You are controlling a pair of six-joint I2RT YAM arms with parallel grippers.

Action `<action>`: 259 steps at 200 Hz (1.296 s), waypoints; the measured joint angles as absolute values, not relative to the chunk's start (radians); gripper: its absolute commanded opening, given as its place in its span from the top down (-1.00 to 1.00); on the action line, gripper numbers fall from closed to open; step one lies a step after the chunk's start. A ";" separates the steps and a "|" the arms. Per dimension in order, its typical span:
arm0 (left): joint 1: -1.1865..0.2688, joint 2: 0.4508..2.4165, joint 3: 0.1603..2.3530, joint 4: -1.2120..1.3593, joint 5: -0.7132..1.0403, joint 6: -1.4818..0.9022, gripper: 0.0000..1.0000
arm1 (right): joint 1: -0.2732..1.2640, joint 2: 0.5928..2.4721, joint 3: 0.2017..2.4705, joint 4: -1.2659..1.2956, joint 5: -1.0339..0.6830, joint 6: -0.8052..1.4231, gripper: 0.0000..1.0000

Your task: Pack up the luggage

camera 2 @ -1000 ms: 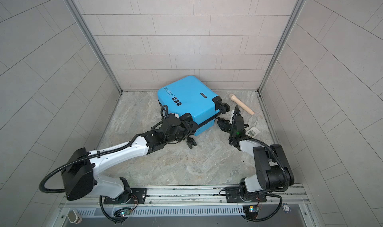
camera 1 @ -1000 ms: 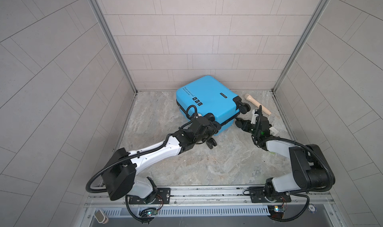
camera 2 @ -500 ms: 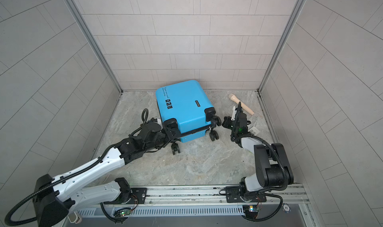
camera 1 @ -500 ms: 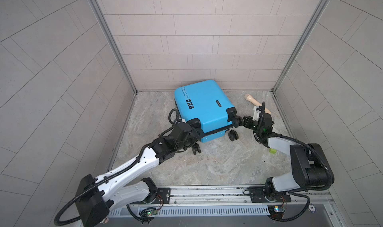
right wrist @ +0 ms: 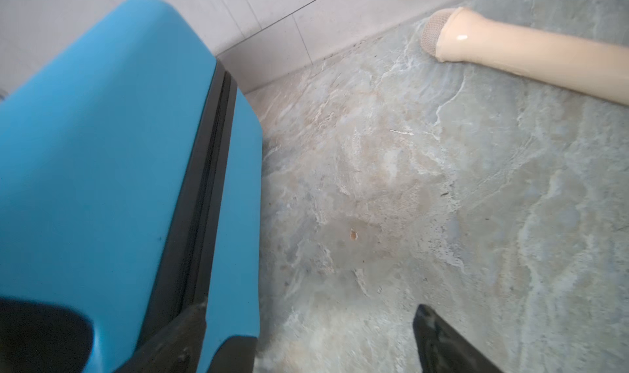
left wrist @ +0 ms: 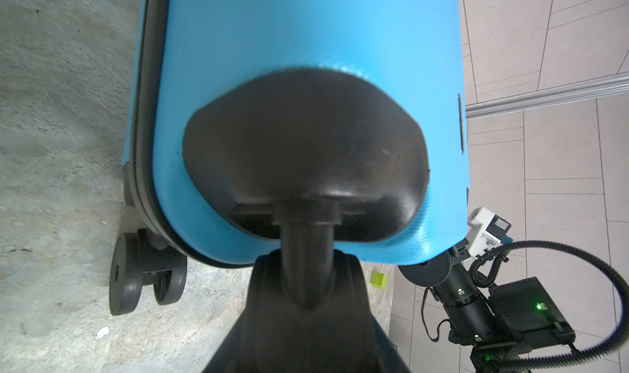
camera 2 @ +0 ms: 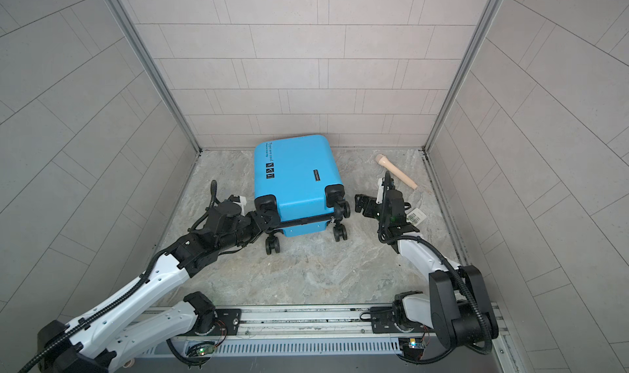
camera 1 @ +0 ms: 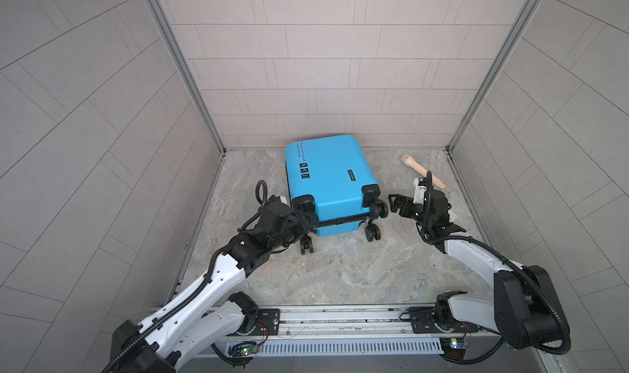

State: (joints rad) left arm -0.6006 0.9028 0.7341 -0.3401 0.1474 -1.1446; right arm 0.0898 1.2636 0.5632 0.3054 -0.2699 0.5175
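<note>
Well, the shut bright-blue luggage lies flat; left tool pinches its caster, right tool spread.

The luggage face seemingly reads "Type are cool".

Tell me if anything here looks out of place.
The luggage lies flat and closed, with the left claw clamped on its wheel end. A beige microphone lies loose on the floor beside it, unpacked.
</note>
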 measured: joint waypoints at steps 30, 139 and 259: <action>-0.582 0.903 0.734 -0.339 0.178 -1.139 1.00 | 0.054 1.339 0.544 0.342 -0.261 0.589 -0.80; -0.473 0.920 0.734 -0.316 0.268 -1.098 1.00 | 0.313 1.076 0.226 0.633 -0.182 0.381 -0.21; -0.445 0.927 0.734 -0.305 0.297 -1.090 1.00 | 0.486 1.419 0.252 1.001 -0.269 0.339 0.16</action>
